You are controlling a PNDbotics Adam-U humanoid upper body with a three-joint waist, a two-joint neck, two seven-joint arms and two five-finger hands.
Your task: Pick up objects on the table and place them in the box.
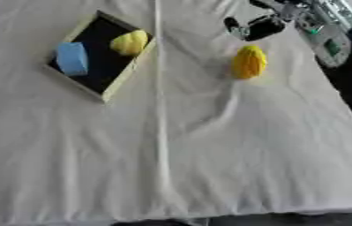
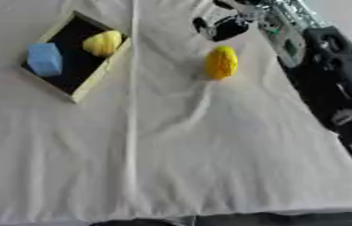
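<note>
Table cover: a large off-white cloth (image 1: 209, 154) spread over the whole table, soft and matte, with a long raised crease running down its middle and shallow wrinkles fanning out below the yellow object.
Right arm: black and silver, coming in from the upper right corner; the left hand shows in neither view.
Box: a shallow rectangular tray with pale wooden rim and black floor (image 1: 125, 73), lying askew at upper left, well apart from the hand.
Blue item: a light blue rectangular block with rounded edges (image 1: 71, 58), looks spongy, lying inside the box at its left end.
Yellow item in box: a rounded, lemon-like yellow piece (image 1: 129, 42) at the box's upper right end, against the rim.
Task's thing: an oval yellow object with ribbed, corn-like surface (image 1: 249, 62), lying on the cloth right of the crease, outside the box.
Right hand (image 1: 257, 28): black, just above the ribbed object and apart from it, holding nothing; whether its fingers are spread or curled I cannot tell.
Step in hand: likely reaching for the ribbed object.
Doing it well: grip across the narrow width, since the rounded shape may roll on the soft cloth.
</note>
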